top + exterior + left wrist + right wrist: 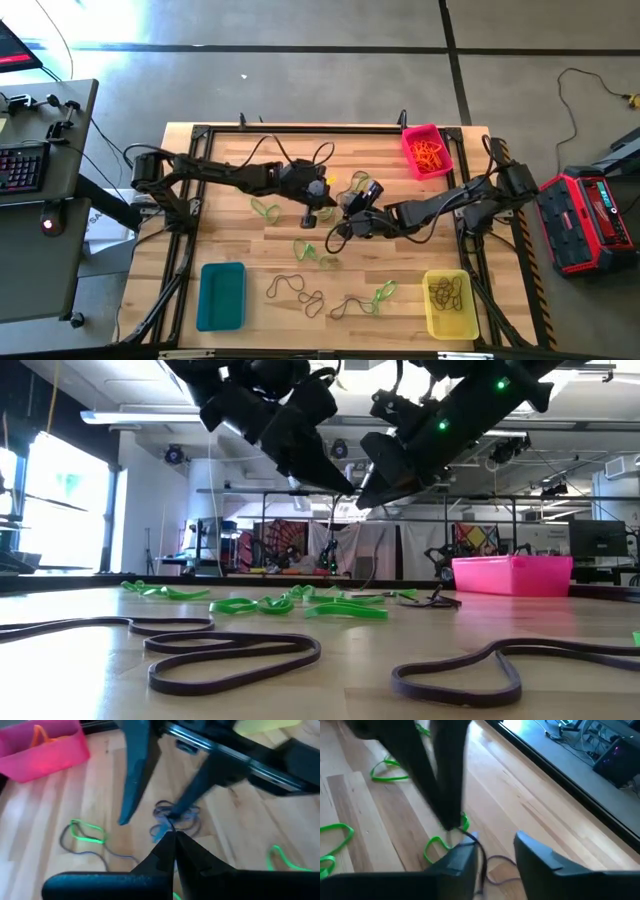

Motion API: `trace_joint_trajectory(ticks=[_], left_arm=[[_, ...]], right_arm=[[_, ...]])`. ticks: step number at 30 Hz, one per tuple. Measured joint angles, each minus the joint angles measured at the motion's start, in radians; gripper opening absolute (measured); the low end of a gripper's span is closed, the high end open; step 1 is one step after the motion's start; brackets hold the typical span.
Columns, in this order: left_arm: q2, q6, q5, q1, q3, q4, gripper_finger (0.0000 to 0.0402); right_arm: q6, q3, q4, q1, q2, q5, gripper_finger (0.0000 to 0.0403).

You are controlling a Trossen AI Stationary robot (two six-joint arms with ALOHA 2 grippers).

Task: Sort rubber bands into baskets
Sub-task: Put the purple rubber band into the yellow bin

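Both grippers meet over the middle of the table (230,150), and the step in hand looks like a pickup or a pass of one dark band. The left gripper (172,836) is pinched tight, its tips touching, with a thin dark band (175,815) hanging right at them; whether it truly grips the band I cannot tell. The right gripper (492,847) hangs just beside it, fingers part-way apart, with that band between them and not yet clamped

Green bands (345,608) lie loose on the wood near the middle, and more dark bands (300,292) lie along the near edge. The pink basket (427,150) at the far right corner holds orange bands, the yellow basket (450,303) at the near right corner holds dark bands, and the teal basket (221,295) at the near left looks bare

Next, I judge, the right fingers must close squarely on the dark loop while the left lets go, then carry it to the yellow basket. The band is floppy and thin, so it could slip out or snag a green one lying close by
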Motion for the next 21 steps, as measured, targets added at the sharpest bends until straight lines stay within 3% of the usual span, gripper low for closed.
trace_joint_trajectory(ticks=[5, 8, 15, 21], left_arm=[[0.000, -0.013, 0.025, -0.018, 0.000, -0.016, 0.0007], [0.000, -0.024, -0.016, -0.026, 0.000, -0.006, 0.0026], [0.000, -0.031, -0.002, -0.026, 0.000, 0.000, 0.0094], [0.000, -0.061, 0.134, -0.026, -0.019, 0.070, 0.0150]], right_arm=[[-0.002, 0.000, -0.008, 0.001, 0.000, -0.039, 0.0016], [-0.019, 0.000, -0.010, 0.013, -0.002, -0.049, 0.0012], [0.022, 0.000, -0.096, 0.070, -0.091, -0.028, 0.0002], [0.152, 0.001, -0.294, 0.145, -0.230, -0.066, 0.0000]])
